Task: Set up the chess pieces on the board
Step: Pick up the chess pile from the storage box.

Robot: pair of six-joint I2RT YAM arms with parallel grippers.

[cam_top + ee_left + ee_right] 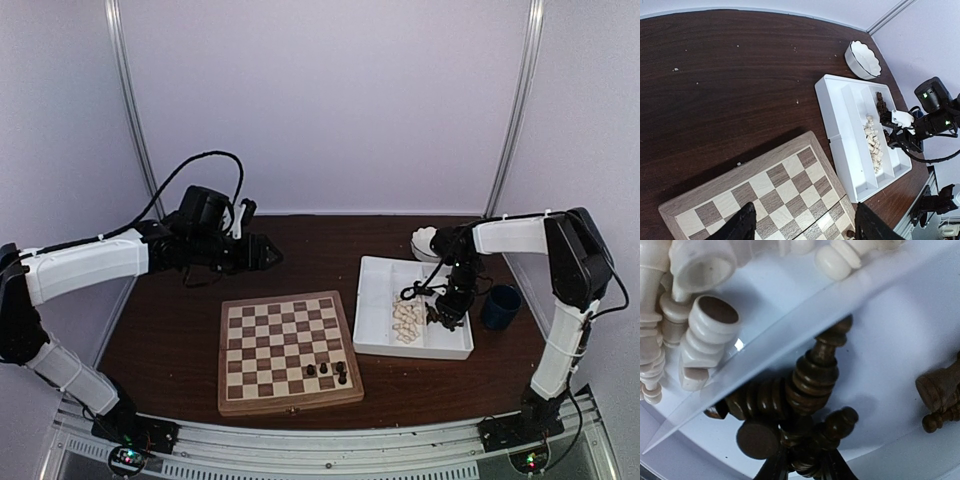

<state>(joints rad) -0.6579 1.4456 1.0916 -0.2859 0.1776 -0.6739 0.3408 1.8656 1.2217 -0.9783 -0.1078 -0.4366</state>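
The board lies in the middle of the table, with four dark brown chess pieces on its near right squares. My left gripper hovers open and empty behind the board. In the left wrist view its fingertips straddle the board's corner. My right gripper is down in the white tray. In the right wrist view it is partly open at a dark piece in a heap of dark pieces. Cream pieces lie behind the tray's divider.
The cream pieces fill the tray's middle compartment. A white scalloped bowl stands behind the tray and a dark blue cup to its right. Another dark piece lies apart in the tray.
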